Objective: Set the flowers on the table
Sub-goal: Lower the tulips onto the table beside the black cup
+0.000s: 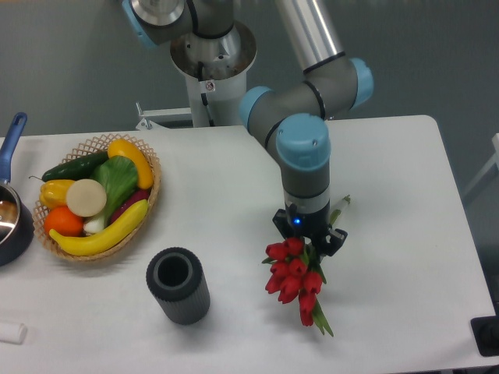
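The flowers [295, 278] are a bunch of red tulips with green leaves, at the middle right of the white table [405, 234]. The blooms point toward the front edge and a stem end sticks out behind near the gripper's right side. My gripper [309, 240] points straight down over the stem part just behind the blooms. Its fingers are on either side of the bunch and look closed on it. I cannot tell whether the flowers touch the tabletop or hang just above it.
A dark grey ribbed cylinder vase [178, 285] stands left of the flowers. A wicker basket [148, 204] of produce sits at the left. A dark pot with a blue handle [12, 210] is at the left edge. A black object [487, 335] is at the front right corner.
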{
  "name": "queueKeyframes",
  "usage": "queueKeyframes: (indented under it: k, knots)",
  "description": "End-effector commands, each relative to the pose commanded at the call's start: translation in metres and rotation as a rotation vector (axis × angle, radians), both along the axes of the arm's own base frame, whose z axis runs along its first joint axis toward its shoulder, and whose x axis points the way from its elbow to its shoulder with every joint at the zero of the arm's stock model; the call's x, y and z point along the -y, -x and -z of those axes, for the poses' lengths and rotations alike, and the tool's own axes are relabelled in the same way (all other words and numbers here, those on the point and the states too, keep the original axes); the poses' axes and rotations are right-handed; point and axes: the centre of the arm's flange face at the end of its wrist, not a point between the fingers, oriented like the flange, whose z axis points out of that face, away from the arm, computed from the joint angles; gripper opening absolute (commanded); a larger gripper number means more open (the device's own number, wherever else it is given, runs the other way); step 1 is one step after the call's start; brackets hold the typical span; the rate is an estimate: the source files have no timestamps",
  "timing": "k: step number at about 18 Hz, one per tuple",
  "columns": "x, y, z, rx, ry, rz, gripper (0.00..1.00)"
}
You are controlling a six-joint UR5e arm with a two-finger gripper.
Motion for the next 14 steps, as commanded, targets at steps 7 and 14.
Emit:
queueKeyframes:
  k: [7, 14]
  knots:
    - [-0.012, -0.002, 0.022, 0.023, 0.015, 0.013, 0.48]
    - [-0.008, -0.010, -0.023, -0.031, -0.017, 0.020, 1.00]
